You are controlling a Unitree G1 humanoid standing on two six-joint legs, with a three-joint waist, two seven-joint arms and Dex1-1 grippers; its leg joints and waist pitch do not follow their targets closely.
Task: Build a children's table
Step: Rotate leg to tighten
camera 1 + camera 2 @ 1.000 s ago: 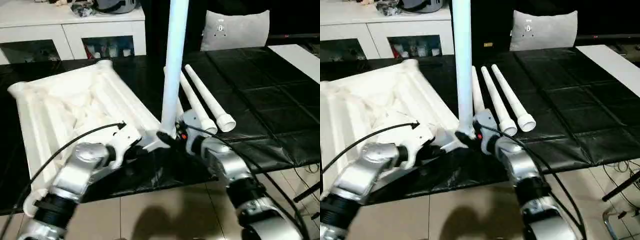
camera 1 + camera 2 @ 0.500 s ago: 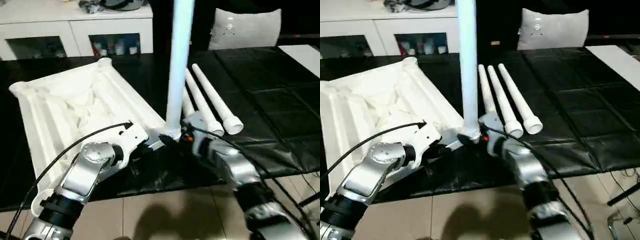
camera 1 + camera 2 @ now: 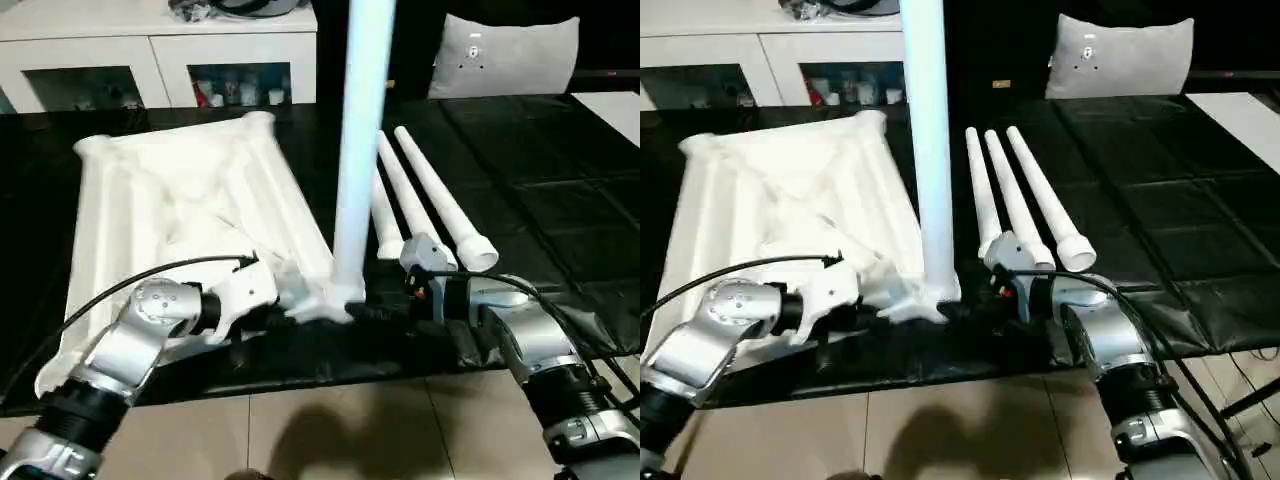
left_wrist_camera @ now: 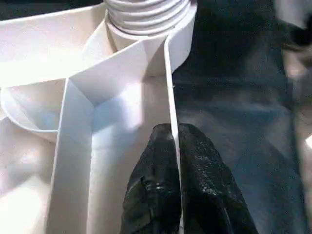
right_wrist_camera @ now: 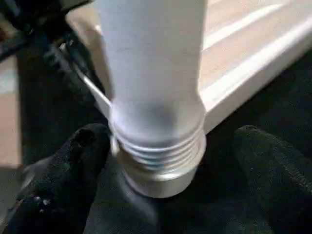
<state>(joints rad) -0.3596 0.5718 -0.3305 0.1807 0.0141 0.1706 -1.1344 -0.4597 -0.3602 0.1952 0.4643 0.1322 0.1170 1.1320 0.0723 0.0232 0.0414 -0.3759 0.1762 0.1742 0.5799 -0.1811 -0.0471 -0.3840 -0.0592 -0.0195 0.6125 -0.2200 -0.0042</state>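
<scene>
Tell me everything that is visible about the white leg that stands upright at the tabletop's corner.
The upright leg is a smooth white tube that looks like plastic. It rises out of the picture's top. Its ribbed, threaded base sits in the near corner socket of the tabletop, with some threads still showing. The right gripper is open, a finger on each side of the base, not touching it.

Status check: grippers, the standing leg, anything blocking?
Left gripper shut on tabletop rim. Right gripper open around standing leg, seated in corner socket. Three spare legs beside; nothing blocking.
</scene>
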